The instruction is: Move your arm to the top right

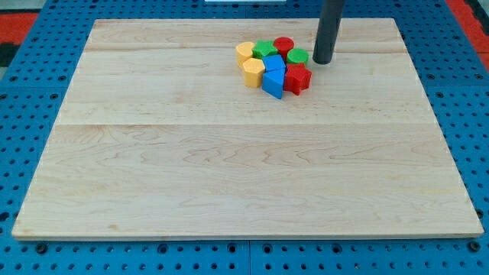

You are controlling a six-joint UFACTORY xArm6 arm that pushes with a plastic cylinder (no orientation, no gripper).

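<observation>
My tip (322, 61) touches the wooden board near the view's top, right of centre. It stands just right of a tight cluster of blocks. The cluster holds a green cylinder (298, 56) closest to my tip, a red cylinder (283, 45), a green star-like block (265, 50), a yellow round block (244, 52), a yellow hexagonal block (254, 73), a blue cube (275, 64), a blue wedge (273, 84) and a red star-like block (297, 78). The blocks touch one another.
The wooden board (229, 168) lies on a blue perforated base (23, 114). The board's top right corner (393, 21) is to the right of my tip. A red strip (466, 15) shows at the view's top right.
</observation>
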